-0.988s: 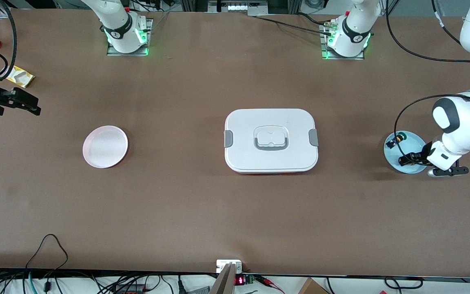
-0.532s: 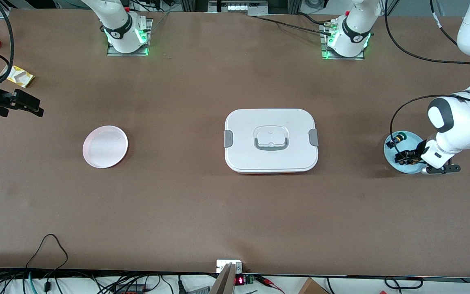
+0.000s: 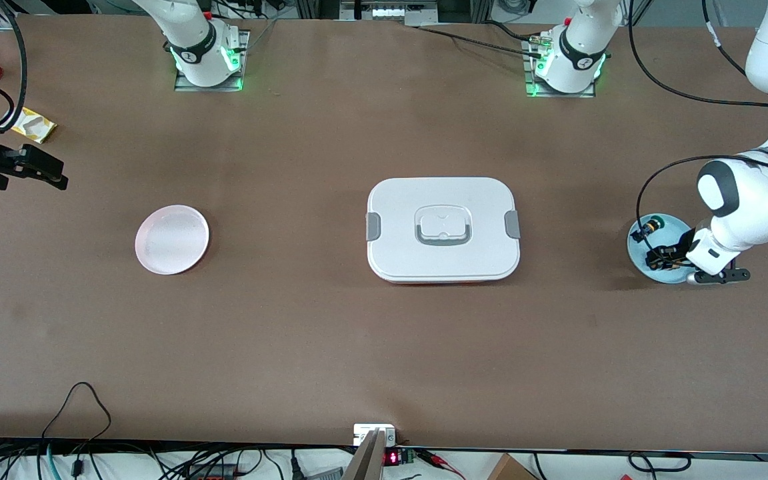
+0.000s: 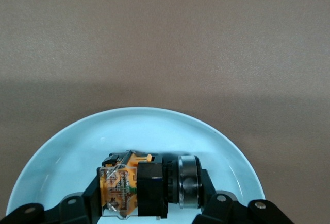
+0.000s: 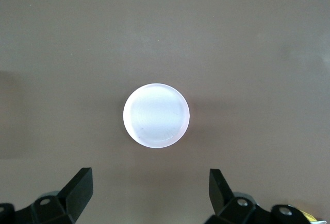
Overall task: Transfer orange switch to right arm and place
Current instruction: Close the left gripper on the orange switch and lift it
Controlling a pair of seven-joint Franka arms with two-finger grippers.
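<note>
pale blue plate at the left arm's end of a plain brown table; on it the orange switch, tan-orange and see-through in the body, black in the middle, ringed in silver. beside it a black-and-blue part with a green cap. white lidded box with grey clips and handle. pale pink plate. yellow wrapper by the edge.

On the counter we find a lidded box in the middle, a plate toward the right arm's end and a second plate toward the left arm's end. In that second plate lie the orange switch and another switch beside it.
</note>
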